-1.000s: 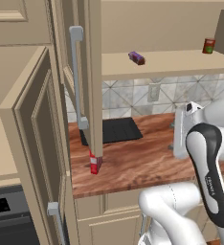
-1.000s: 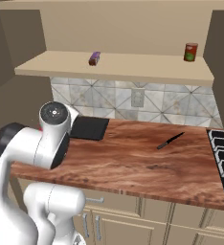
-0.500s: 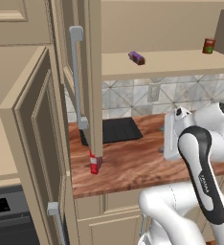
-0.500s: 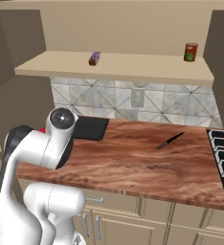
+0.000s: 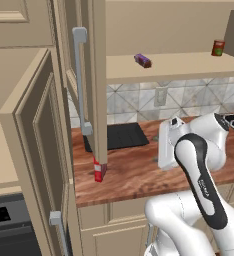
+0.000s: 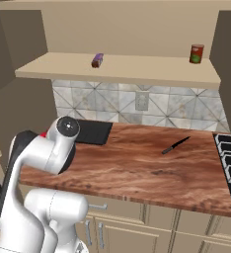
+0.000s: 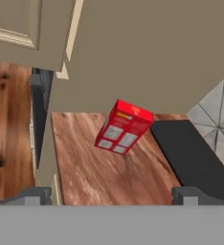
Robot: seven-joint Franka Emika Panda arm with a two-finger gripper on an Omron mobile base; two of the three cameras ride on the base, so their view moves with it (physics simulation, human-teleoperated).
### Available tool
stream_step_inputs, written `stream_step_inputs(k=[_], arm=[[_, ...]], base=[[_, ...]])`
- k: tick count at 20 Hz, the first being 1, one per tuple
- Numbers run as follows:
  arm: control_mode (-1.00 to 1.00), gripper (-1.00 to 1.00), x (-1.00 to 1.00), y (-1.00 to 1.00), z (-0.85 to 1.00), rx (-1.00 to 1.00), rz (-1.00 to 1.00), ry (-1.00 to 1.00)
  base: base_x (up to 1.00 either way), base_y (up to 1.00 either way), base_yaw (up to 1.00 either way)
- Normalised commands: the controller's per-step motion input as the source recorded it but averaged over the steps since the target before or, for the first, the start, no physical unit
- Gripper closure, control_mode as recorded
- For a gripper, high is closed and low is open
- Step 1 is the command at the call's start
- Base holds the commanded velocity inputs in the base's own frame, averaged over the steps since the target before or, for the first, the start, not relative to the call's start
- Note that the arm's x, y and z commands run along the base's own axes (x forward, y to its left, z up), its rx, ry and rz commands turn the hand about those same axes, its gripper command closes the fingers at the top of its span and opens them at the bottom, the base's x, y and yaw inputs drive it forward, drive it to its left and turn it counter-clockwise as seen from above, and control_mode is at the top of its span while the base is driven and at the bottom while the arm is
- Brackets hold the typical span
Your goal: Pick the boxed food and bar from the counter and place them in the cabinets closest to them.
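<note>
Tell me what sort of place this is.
A rendered home kitchen, it seems: a wood-grain counter over drawers, a tiled backsplash, beige cabinets, and a knife lying out.

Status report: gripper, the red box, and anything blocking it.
Gripper open, empty, above the counter. Boxed food ahead on it, untouched. Open cabinet door hangs close over it.

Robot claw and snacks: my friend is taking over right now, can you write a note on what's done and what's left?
Claw: open, holding nothing, facing the boxed food from a short way off.
Boxed food: on the counter near its left end, beside the open cabinet door and a black mat.
Bar: already on the cabinet shelf, apart from a can.
Done: bar put away.
Left: grab the box, put it in the nearest cabinet.
</note>
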Motion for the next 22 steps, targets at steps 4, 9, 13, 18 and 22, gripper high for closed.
stream_step_inputs(k=[4, 9, 13, 18, 22], arm=[[-1.00, -1.00, 0.21, 0.28, -0.24, 0.08, 0.04, 0.04], [-1.00, -1.00, 0.21, 0.29, -0.23, 0.10, 0.04, 0.06], [-1.00, -1.00, 0.21, 0.33, -0.22, 0.10, 0.04, 0.07], [-1.00, -1.00, 0.18, 0.33, -0.18, 0.09, 0.04, 0.06], [-1.00, -1.00, 0.02, 0.32, -0.17, 0.10, 0.04, 0.08]], base=[[0.00, 0.00, 0.00], [0.00, 0.00, 0.00], [0.00, 0.00, 0.00], [0.00, 0.00, 0.00], [0.00, 0.00, 0.00]])
